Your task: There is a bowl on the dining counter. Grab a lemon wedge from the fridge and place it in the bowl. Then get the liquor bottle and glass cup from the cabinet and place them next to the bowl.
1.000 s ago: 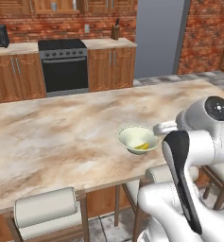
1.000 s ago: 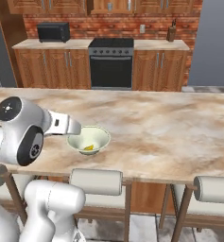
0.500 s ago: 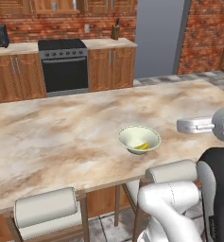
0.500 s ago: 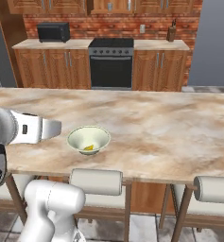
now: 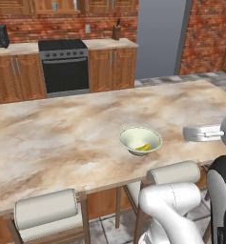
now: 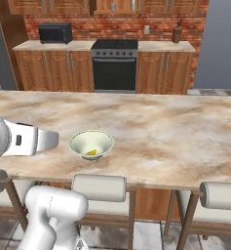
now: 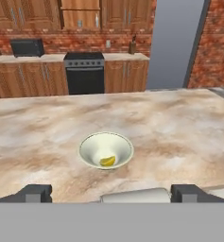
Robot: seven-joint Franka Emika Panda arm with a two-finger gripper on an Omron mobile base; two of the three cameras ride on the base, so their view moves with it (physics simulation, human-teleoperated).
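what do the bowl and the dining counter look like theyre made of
The bowl looks like glazed ceramic: pale cream, smooth, with a slightly darker rim, though the render leaves plastic possible. The dining counter looks like polished marble or similar stone: beige with cloudy brown veining and a soft sheen.

White arm folded back at the near edge of the scene, elbow low, forearm link level and pointing left, same link pointing right from the other side, gripper fully spread, fingertips wide apart, nothing between them
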